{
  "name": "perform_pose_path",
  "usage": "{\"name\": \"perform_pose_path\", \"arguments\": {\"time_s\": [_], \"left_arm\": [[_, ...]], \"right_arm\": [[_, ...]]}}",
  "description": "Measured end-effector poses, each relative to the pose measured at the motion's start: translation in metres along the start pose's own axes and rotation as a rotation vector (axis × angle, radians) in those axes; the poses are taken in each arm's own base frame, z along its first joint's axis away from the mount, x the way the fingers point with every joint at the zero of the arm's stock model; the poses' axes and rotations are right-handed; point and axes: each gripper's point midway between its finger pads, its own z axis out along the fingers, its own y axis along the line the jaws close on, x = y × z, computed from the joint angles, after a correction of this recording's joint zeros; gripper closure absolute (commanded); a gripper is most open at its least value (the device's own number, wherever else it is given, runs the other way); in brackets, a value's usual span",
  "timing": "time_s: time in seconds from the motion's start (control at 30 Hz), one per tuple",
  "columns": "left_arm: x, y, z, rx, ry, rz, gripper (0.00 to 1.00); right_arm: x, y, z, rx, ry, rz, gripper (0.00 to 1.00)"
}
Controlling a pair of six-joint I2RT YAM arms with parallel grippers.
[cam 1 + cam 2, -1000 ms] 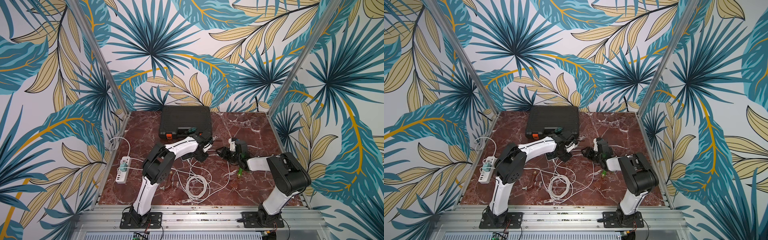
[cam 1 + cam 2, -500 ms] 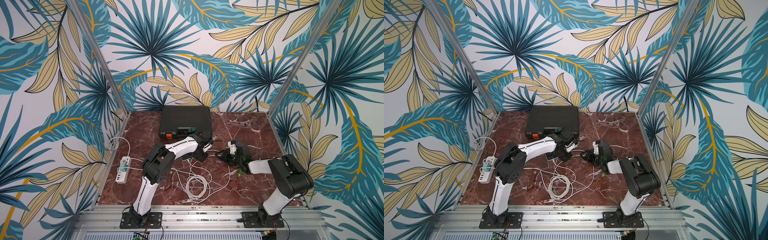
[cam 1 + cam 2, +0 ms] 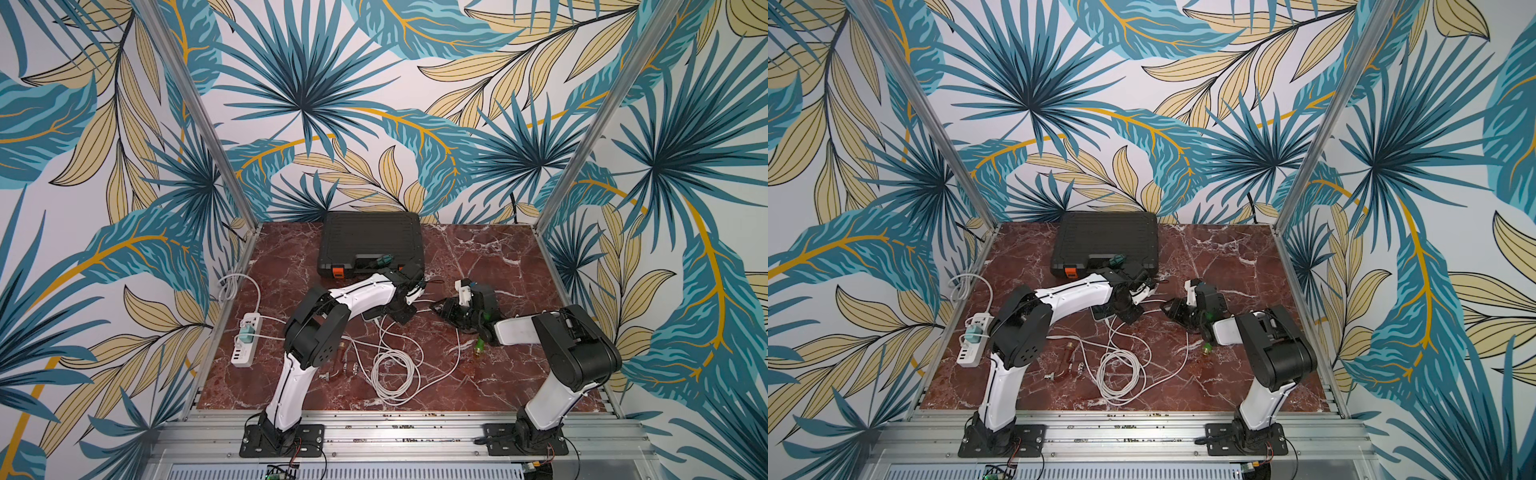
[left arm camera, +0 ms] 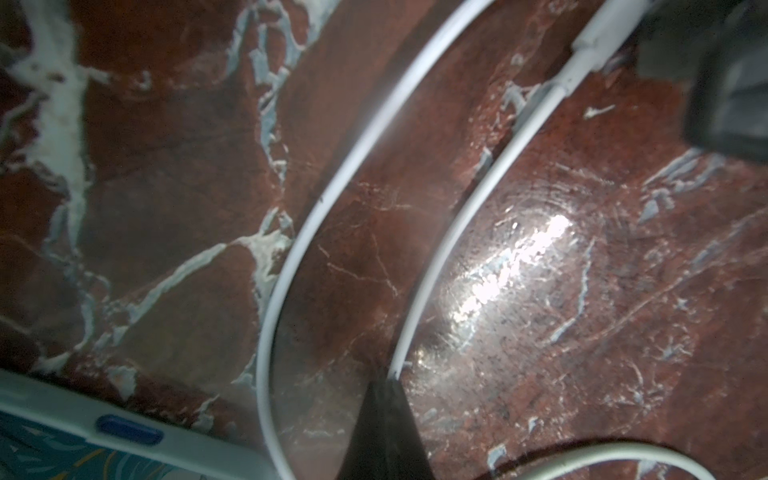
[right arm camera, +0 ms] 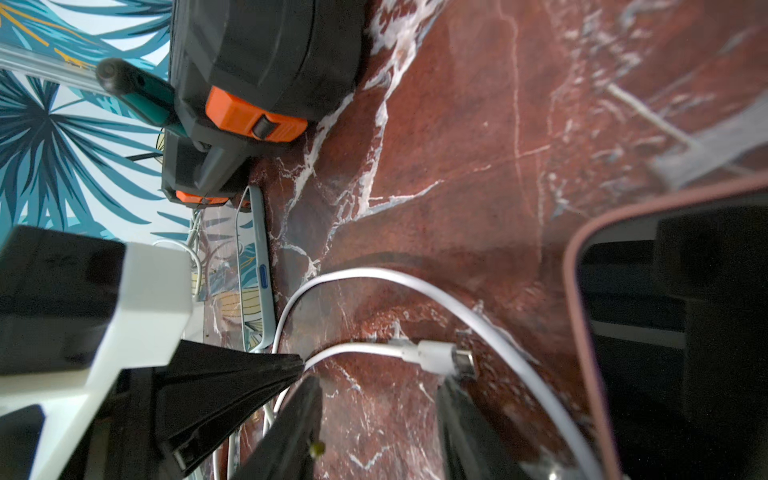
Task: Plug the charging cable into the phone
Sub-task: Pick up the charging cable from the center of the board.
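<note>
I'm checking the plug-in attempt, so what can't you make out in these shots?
Phone: port not identifiable; cut by the frame edge in the left wrist view, mostly under the left arm in both top views.
Small parts beside the charging cable, top views: too small to name.

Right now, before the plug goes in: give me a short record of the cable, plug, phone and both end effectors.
left end effector: shut on the cable, a little way back from the plug
right end effector: open, fingertips just short of the plug, holding nothing
plug: free, metal tip pointing away from the phone
phone: flat on the table, screen up, next to the left end effector
status: not plugged in
</note>
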Motion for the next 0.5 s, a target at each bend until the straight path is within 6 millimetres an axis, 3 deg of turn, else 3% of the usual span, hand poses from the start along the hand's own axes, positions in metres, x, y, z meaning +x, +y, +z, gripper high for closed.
{"name": "perform_pose_path", "arguments": {"time_s": [0.2,0.5], "left_arm": [[0.000,0.000,0.000,0.008,-0.001,-0.004,1.00],[0.000,-0.001,0.000,0.016,-0.001,-0.006,1.00]], "right_arm": [[-0.020,0.010,-0.014,0.044,-0.072,-0.067,0.48],[-0.008,-0.011,-0.001,0.089,-0.018,-0.045,0.48]]}}
